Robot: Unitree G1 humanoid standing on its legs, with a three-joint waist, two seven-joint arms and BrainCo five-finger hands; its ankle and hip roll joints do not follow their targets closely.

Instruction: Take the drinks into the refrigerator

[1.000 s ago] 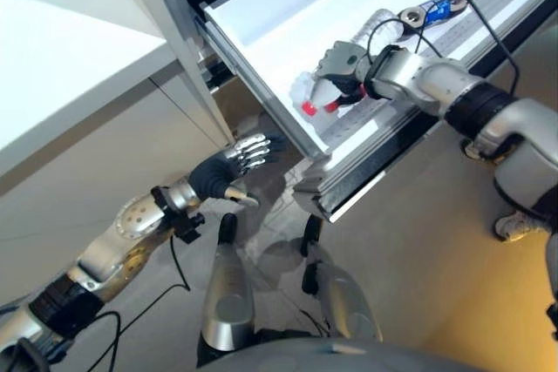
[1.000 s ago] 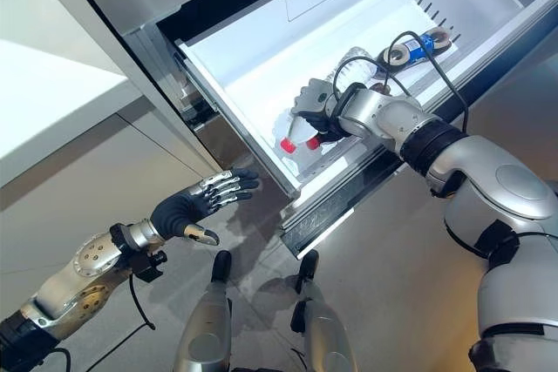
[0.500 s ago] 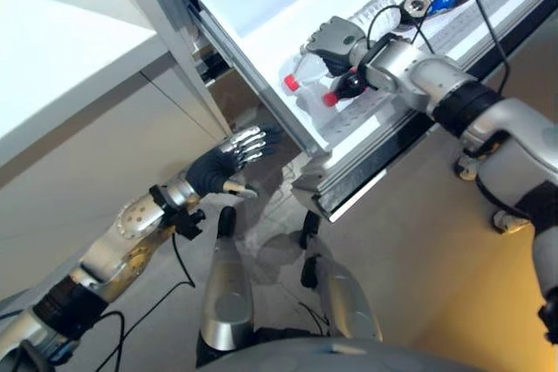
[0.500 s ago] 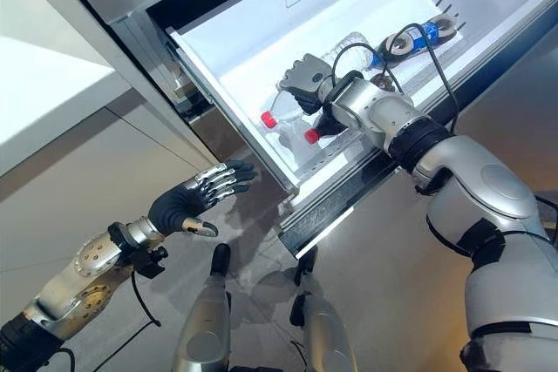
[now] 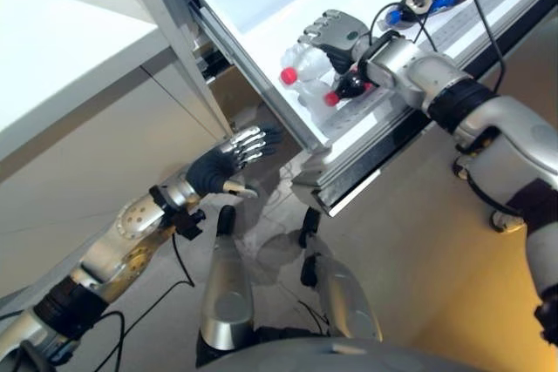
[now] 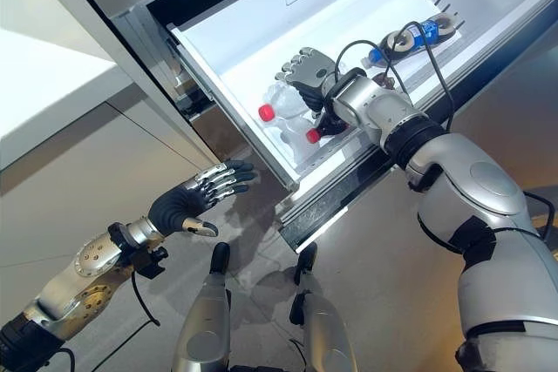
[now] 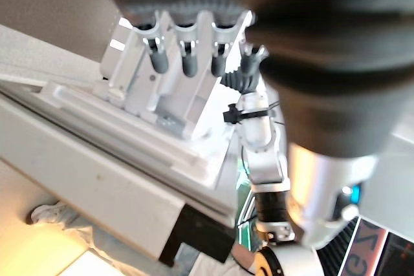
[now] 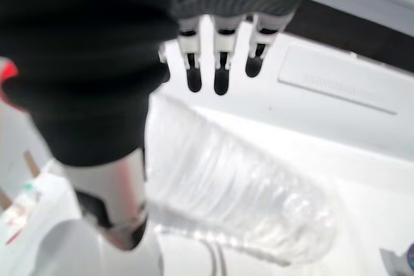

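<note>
Right hand [image 6: 307, 71] now open, fingers spread. Clear bottle [image 6: 283, 106] and dark bottle [image 6: 327, 128] lying released in drawer [image 6: 235, 41] just below palm. Placement looks done. Left hand [image 6: 196, 198] open, well clear.

Head eyes look down on the drawer [image 6: 253, 6] (wrist views close)

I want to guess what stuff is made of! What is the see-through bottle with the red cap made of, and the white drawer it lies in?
The clear ribbed bottle with the red cap looks like thin, glossy plastic: you see through its ridges. The white pulled-out refrigerator drawer seems smooth moulded plastic, though its look leaves that open.
</note>
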